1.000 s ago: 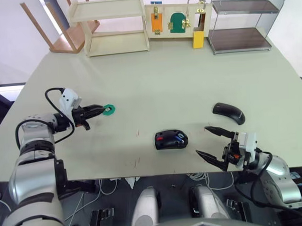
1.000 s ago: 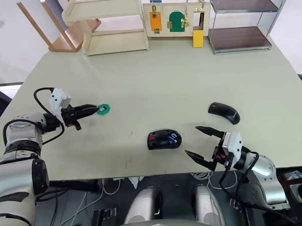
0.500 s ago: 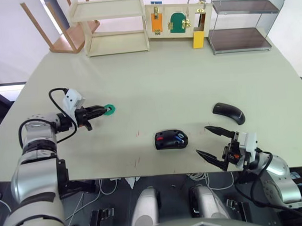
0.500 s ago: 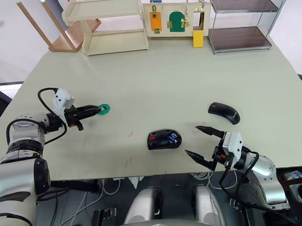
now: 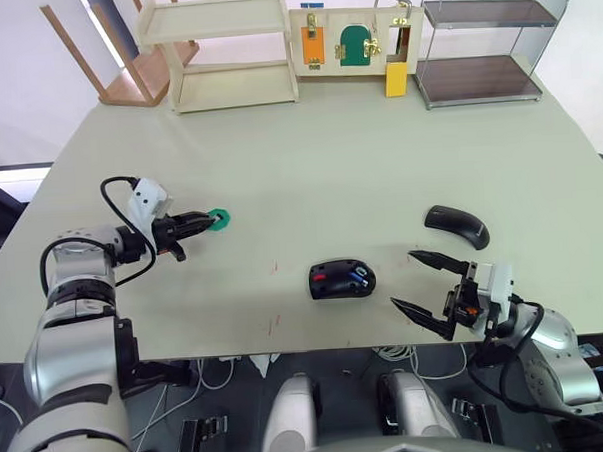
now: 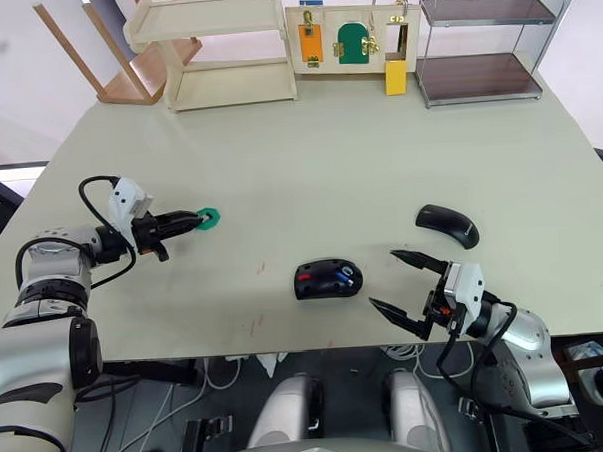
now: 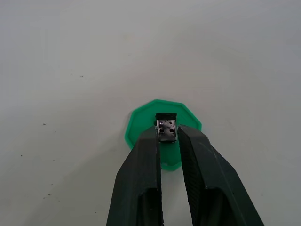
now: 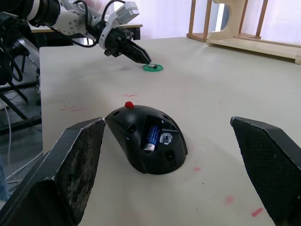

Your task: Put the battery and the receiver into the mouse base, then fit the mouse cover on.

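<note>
Receiver (image 7: 166, 129): pinched in left gripper (image 7: 167, 136) over green disc (image 7: 141, 127), near table's left edge. Base (image 5: 341, 279) w/ battery (image 8: 151, 135) seated: near front edge. Cover (image 5: 458, 225): toward right edge. Right gripper (image 5: 420, 285): spread wide, front-right corner.

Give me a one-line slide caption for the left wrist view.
Left gripper pinching the small receiver between its black fingers, just over the flat green disc on the pale table.

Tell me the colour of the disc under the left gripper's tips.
Green; the disc shows best in the left wrist view, with the left gripper closed on the receiver.
</note>
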Action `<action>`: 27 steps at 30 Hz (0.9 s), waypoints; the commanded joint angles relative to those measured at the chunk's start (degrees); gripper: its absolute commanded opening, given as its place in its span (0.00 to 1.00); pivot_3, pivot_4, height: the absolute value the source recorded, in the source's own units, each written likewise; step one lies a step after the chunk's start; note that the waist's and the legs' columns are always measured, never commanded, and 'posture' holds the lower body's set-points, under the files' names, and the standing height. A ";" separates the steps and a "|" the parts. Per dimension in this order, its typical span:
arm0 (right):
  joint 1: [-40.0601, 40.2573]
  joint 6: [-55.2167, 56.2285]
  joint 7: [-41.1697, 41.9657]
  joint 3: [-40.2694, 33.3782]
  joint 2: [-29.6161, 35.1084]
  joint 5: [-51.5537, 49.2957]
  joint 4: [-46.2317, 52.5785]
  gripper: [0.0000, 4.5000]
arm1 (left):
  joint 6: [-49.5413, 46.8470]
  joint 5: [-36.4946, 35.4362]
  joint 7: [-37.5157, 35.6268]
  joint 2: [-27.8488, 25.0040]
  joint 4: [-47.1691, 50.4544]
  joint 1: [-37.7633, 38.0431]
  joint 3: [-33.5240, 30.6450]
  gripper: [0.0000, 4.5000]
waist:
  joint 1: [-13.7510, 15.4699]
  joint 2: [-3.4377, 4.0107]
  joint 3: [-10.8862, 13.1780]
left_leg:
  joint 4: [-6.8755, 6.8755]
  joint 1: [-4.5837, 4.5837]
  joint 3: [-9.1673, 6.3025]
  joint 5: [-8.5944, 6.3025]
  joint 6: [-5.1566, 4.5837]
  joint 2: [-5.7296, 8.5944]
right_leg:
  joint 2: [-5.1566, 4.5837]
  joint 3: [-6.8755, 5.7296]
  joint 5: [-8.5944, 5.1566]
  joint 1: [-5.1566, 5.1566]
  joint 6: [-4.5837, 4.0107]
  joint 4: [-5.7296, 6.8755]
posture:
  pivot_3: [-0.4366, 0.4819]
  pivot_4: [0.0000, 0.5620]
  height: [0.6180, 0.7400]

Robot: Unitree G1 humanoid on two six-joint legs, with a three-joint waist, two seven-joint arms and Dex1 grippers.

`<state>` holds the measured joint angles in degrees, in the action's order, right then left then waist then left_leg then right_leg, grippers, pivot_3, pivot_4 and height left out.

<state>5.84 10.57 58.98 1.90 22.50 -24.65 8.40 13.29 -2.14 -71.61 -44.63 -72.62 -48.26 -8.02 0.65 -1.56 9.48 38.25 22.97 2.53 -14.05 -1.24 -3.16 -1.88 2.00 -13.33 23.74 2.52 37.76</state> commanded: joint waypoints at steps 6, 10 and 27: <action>-0.20 1.27 -0.29 0.12 -0.12 -0.25 0.94 1.00 | 1.61 1.30 1.10 -0.24 0.21 -1.13 0.65 0.16 | 0.00 0.00 0.00 | 0.00 0.00 0.00 0.00 0.00 0.00 | 0.00 0.00 0.04 0.00 -0.03 0.01 | 0.48 0.27 1.00; -0.18 1.30 -0.40 0.20 -0.18 -0.23 0.91 1.00 | 1.78 1.37 1.08 -0.11 0.13 -1.00 0.72 0.16 | -0.01 0.00 0.00 | 0.01 0.00 0.00 0.00 0.00 0.00 | 0.00 0.00 0.04 0.00 -0.03 0.01 | 0.48 0.27 1.00; -0.19 1.55 -0.57 0.49 -0.33 -0.22 0.55 1.00 | 0.21 0.40 -0.24 0.06 -0.23 -1.62 -0.23 0.16 | 0.00 -0.01 0.00 | 0.01 -0.01 0.00 0.00 0.00 0.00 | 0.00 0.00 0.04 0.00 -0.03 0.02 | 0.48 0.27 1.00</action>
<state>5.85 10.77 58.41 2.34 22.25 -24.60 8.13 14.02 -0.75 -71.18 -44.29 -72.75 -48.41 -7.37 0.65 -1.57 9.48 38.26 22.96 2.53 -14.05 -1.24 -3.15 -1.87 2.00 -13.28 23.74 2.49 37.79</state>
